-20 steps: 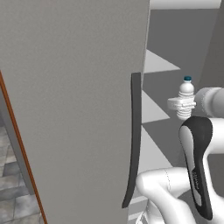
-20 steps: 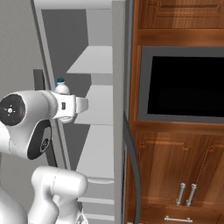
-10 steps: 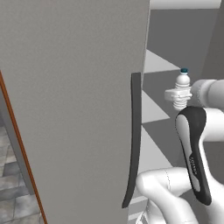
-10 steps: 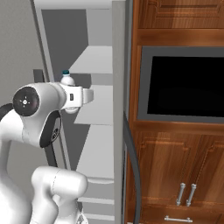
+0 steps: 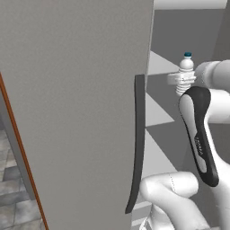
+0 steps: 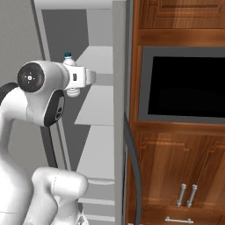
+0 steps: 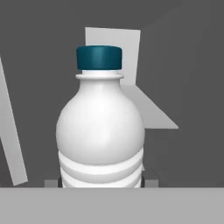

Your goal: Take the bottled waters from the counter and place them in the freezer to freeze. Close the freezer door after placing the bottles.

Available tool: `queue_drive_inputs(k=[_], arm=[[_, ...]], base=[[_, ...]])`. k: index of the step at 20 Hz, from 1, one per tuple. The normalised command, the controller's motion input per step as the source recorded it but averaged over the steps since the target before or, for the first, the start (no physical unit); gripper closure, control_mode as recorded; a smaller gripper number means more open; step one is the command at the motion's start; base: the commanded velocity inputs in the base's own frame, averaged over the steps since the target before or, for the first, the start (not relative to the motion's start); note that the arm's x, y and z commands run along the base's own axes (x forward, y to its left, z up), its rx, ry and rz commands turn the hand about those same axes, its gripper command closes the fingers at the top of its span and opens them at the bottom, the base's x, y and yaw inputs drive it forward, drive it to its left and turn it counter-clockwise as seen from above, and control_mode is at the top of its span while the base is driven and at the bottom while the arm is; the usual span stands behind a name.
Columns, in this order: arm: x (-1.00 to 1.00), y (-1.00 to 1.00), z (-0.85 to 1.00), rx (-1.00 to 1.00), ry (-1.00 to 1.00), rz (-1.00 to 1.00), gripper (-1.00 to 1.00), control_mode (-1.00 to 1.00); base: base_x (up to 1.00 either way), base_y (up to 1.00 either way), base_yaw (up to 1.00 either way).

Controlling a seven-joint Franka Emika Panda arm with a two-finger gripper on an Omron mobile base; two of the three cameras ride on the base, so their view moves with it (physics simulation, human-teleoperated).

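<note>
My gripper (image 5: 181,81) (image 6: 75,84) (image 7: 101,182) is shut on a bottled water (image 5: 185,72) (image 6: 68,59) (image 7: 100,127), a white ribbed bottle with a teal cap, held upright. It hangs in the open freezer's mouth, level with the upper pale shelves (image 5: 157,110) (image 6: 99,105). The freezer door (image 5: 76,112) stands wide open to my right, seen edge-on. In the hand view the bottle blocks the middle of the grey freezer interior behind it. The counter is out of view.
A black wall oven (image 6: 184,83) sits in brown wooden cabinets (image 6: 176,176) right of the freezer. A grey upright edge (image 6: 118,110) with a curved dark handle (image 6: 132,167) separates them. My own white arm (image 5: 197,134) rises close in front of the shelves.
The arm has lifted the bottle and carried it further towards the freezer shelves. The grip on the bottle is unchanged and the door has not moved.
</note>
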Motion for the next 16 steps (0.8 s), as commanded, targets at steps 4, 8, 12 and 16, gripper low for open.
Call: queue_drive_inputs(k=[4, 8, 12, 16], arm=[[0.14, -0.01, 0.21, 0.02, 0.00, 0.02, 1.00, -1.00], [0.24, 0.00, 0.00, 0.00, 0.00, 0.00, 1.00, -1.00], [0.43, 0.00, 0.00, 0.00, 0.00, 0.00, 1.00, -1.00], [0.44, -0.03, 0.00, 0.00, 0.00, 0.00, 1.00, -1.00]], base=[[0.00, 0.00, 0.00], [0.00, 0.00, 0.00], [0.00, 0.00, 0.00], [0.00, 0.00, 0.00]])
